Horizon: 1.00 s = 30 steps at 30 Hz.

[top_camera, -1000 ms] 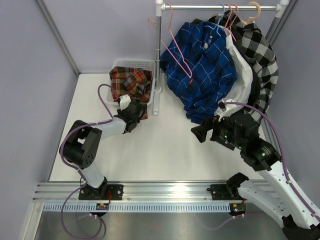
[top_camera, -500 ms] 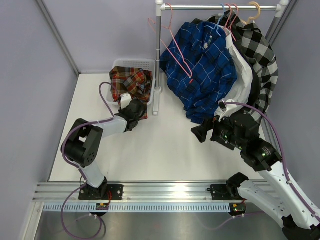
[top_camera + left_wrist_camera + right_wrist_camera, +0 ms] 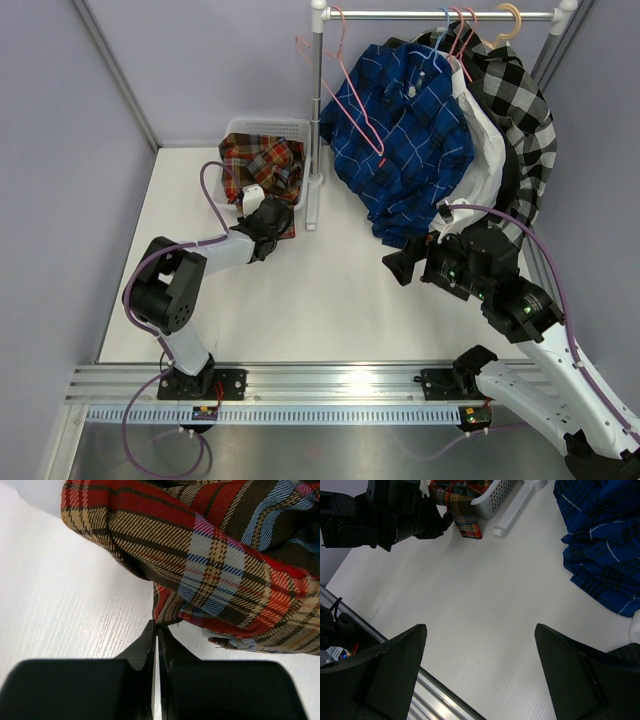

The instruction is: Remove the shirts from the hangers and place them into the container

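now, with the left gripper (image 3: 155, 626) clamped on the trailing corner of the plaid shirt (image 3: 210, 565), lift it clear over the basket (image 3: 270, 124) rim; the right gripper (image 3: 480, 628) hangs open.

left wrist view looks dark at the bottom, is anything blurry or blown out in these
Left wrist: plaid shirt weave and table grain are sharp; the left end effector is a near-featureless black mass. Right wrist: right end effector likewise dark, table evenly lit. Top external: flat light, mild glare on the metal rail.
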Tool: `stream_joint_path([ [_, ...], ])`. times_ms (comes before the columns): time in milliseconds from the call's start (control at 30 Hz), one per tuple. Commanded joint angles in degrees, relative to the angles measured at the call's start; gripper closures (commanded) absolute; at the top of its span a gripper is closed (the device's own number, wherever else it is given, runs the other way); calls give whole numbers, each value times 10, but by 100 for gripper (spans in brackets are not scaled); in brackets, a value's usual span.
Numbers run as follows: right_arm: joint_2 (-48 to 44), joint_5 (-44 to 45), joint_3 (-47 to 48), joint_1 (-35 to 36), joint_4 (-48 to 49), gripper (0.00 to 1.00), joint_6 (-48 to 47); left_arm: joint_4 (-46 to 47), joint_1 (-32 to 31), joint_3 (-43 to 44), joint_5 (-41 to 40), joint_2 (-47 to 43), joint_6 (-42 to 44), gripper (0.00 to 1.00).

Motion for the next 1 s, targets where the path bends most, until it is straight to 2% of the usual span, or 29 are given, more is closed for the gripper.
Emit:
stream_joint_path([
  [0,-5,-1,1,-2,11,1,-2,1,-2,13,-38,-29,7,100],
  [367,-6,-5,2,-2,13,1,-2,-49,-2,17,-5,-132,49,100],
  [533,-9,-5,1,-2,11,0,-2,-79,-2,87,0,-152,81,100],
  [700,-13,-3,1,-2,9,0,-3,-82,19,181,-13,-131,126,100],
  [867,-13,-1,0,-2,8,0,-2,-78,57,298,4,-60,153,100],
  [967,-12,1,1,-3,7,1,-3,-47,70,335,5,-18,186,100],
])
